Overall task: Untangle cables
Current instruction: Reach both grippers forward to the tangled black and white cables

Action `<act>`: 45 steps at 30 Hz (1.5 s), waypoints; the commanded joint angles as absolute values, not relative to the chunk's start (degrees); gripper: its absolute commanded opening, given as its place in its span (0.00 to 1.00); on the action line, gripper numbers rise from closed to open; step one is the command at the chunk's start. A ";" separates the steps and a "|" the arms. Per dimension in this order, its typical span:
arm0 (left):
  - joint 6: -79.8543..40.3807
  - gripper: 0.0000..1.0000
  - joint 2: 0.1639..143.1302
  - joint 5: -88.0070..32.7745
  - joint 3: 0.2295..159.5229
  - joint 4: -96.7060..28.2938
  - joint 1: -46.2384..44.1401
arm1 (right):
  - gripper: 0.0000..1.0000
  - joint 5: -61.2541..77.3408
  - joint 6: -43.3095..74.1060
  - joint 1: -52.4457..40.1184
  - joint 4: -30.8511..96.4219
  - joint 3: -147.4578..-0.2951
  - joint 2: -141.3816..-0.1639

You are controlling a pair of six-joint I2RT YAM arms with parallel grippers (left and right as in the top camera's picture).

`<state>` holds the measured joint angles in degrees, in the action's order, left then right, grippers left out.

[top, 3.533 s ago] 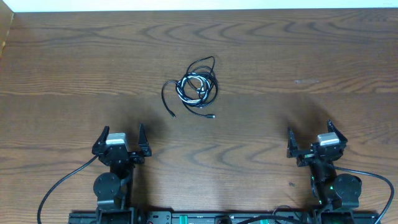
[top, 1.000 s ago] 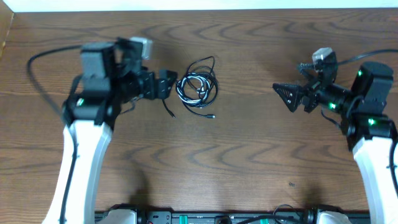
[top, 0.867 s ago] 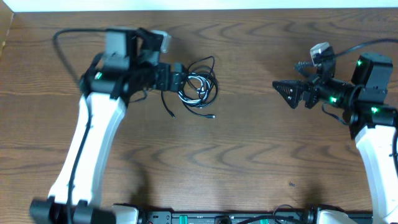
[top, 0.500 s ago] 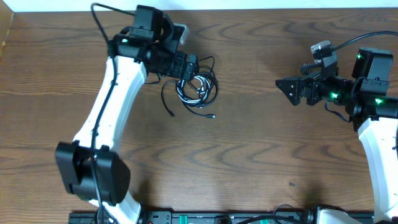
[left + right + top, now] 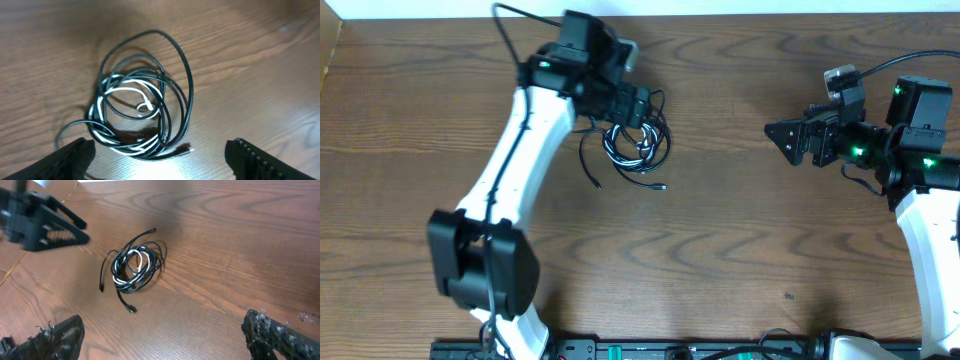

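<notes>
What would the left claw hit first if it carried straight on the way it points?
The cables: in the wrist view the coil lies dead ahead of the left claw, centred between its open jaws. Its height above them is unclear.

Cables — one loose tangled coil lying flat on the tabletop. Mostly thin black cord, with one white cord looped through the middle. Two black tails stray out of the coil — small plugs at their ends.
</notes>
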<state>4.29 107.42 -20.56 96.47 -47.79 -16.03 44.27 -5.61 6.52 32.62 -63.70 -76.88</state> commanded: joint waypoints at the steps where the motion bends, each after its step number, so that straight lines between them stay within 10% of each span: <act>1: 0.75 0.87 111.20 -14.31 97.62 -47.29 -18.35 | 0.98 44.49 -4.75 6.66 32.69 -63.96 -77.28; 17: -3.36 0.66 119.04 -12.12 97.62 -44.40 -19.51 | 0.99 44.42 -4.75 6.66 32.99 -63.83 -77.28; 22: -5.26 0.08 118.87 -12.12 97.65 -44.21 -19.53 | 0.99 44.45 -4.75 6.66 32.99 -63.83 -77.36; 45: -18.00 0.08 87.26 -24.91 98.39 -43.29 -19.68 | 0.94 43.46 14.00 -3.51 19.05 -63.81 -86.30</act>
